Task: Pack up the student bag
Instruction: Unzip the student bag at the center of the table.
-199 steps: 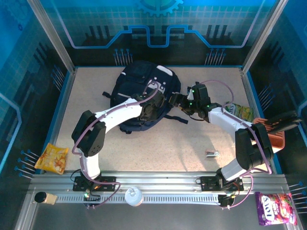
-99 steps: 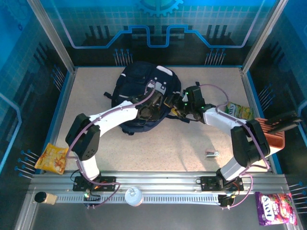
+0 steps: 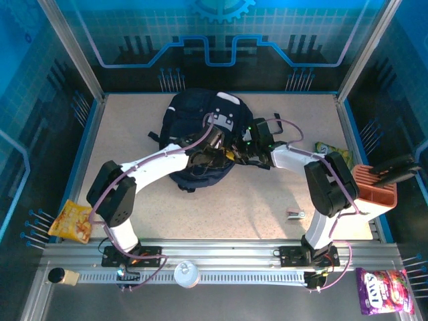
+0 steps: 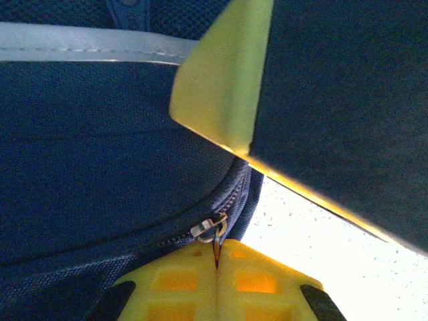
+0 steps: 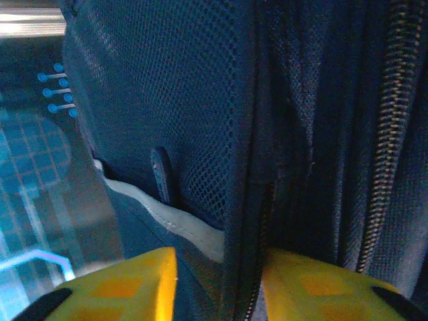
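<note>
The student bag is a dark navy backpack lying at the back middle of the table. My left gripper is at its right lower edge. In the left wrist view its yellow fingers are pressed together on the thin tab of the silver zipper pull, at the zipper of the student bag. My right gripper meets the bag from the right. Its yellow fingers stand either side of a fold of bag fabric with a zipper edge that fills the gap between them.
A green packet and an orange holder sit at the table's right edge. A small metal item lies on the near right. A yellow snack bag is at the left, a purple candy bag and a white cap by the front rail.
My right gripper has moved left onto the bag and is closing its jaws around a fold of fabric. The left arm shifted slightly; its gripper closed on the zipper pull.
</note>
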`<state>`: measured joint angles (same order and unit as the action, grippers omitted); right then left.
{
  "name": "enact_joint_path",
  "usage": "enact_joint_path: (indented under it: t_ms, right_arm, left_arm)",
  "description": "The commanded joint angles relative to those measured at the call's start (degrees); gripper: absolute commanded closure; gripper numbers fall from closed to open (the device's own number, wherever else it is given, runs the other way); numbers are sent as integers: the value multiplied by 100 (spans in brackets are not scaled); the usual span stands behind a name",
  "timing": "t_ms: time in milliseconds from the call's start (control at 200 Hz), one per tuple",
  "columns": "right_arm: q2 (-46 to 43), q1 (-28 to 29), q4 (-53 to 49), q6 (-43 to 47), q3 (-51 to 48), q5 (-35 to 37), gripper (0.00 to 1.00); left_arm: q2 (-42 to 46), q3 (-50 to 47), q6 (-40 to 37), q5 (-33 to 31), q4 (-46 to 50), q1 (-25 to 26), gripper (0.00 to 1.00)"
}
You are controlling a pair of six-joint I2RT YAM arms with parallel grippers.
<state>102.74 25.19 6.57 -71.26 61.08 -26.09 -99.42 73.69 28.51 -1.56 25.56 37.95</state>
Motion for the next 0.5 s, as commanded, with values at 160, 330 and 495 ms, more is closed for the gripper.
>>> enact_joint_path:
  t_ms: [160,330,495]
  right_arm:
    - [106,26,-523,600,452,339,86]
    - [78,-111,-758,921,541,638,91]
    - [-41,-356,-904,1235,538,889,92]
  left_arm:
    - [691,-507,-171,412,-142,-402,100]
    - [972,-860,-468,351,46,-848,100]
    - [1293,-1297,-756,199,151,-1493,100]
